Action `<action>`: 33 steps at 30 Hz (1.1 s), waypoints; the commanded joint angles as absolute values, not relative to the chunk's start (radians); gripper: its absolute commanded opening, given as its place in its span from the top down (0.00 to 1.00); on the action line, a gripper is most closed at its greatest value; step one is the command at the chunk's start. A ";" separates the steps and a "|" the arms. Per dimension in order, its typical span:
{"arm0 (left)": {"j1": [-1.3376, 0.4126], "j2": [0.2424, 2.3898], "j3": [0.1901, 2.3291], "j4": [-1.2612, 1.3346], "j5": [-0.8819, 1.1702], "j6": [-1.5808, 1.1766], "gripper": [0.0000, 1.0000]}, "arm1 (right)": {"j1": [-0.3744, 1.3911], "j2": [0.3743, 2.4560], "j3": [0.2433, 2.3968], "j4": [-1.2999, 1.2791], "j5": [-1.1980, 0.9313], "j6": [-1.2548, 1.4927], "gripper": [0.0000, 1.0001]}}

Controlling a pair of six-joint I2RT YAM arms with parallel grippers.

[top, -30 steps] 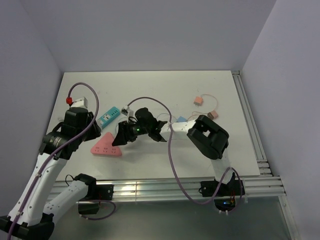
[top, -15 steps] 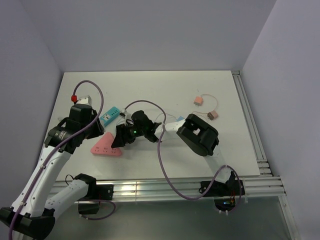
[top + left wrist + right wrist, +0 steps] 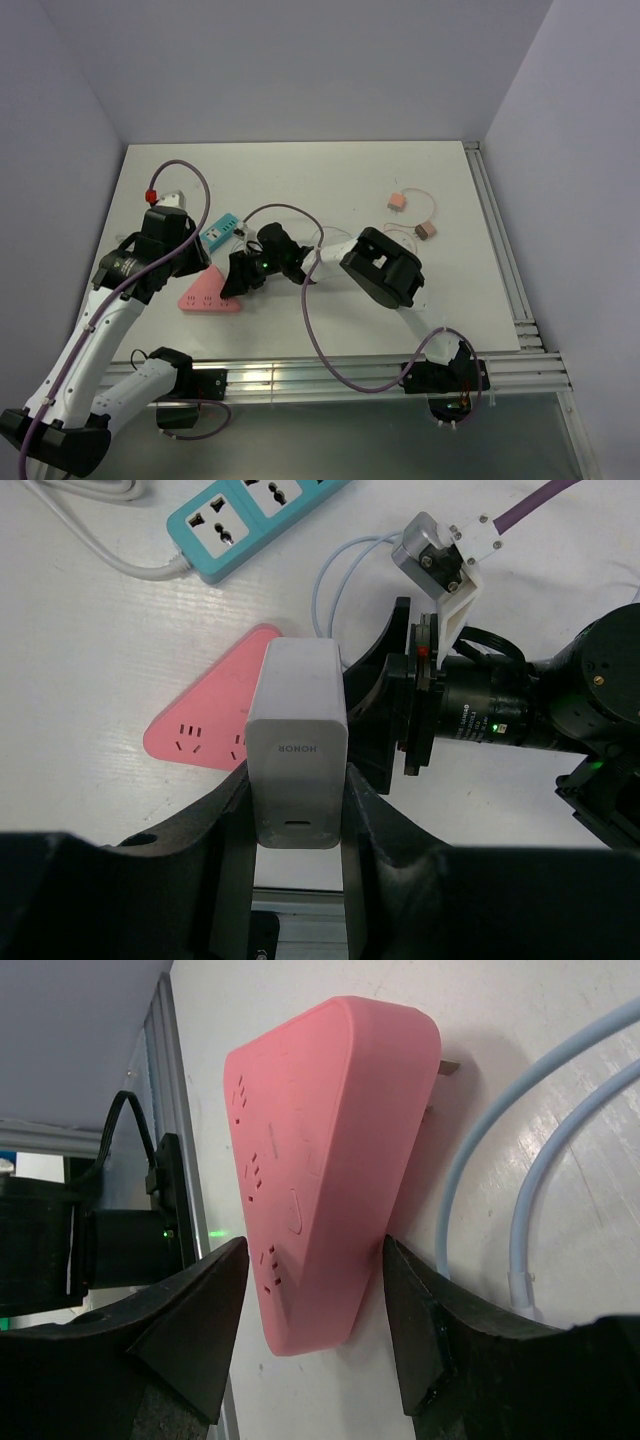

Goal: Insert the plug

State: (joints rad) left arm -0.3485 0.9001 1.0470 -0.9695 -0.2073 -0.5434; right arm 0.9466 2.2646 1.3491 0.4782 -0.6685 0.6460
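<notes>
My left gripper (image 3: 297,822) is shut on a white HONOR charger plug (image 3: 297,730), held well above the table with its far end over the near corner of the pink triangular socket strip (image 3: 205,742). From above, the strip (image 3: 203,293) lies flat at front left, with the left gripper (image 3: 186,262) over its left side. My right gripper (image 3: 312,1305) is open and straddles one corner of the strip (image 3: 320,1160). Its right finger (image 3: 425,1340) touches the strip's side and the left finger (image 3: 190,1330) stands apart. Two metal prongs (image 3: 447,1067) show past the strip's far edge.
A teal power strip (image 3: 220,231) with a white cord lies behind the pink one. Pale blue cable (image 3: 500,1160) loops beside the right gripper. Two small adapters, pink (image 3: 396,201) and brown (image 3: 424,231), lie at the back right. Metal rails (image 3: 300,375) edge the table's front and right.
My right gripper has moved down onto the pink strip's corner and its jaws have narrowed. My left gripper with the plug has barely moved.
</notes>
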 commanded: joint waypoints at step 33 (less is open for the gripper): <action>-0.365 1.035 1.019 -0.870 -0.083 -0.434 1.00 | 0.766 2.109 1.008 0.571 -0.630 0.614 1.00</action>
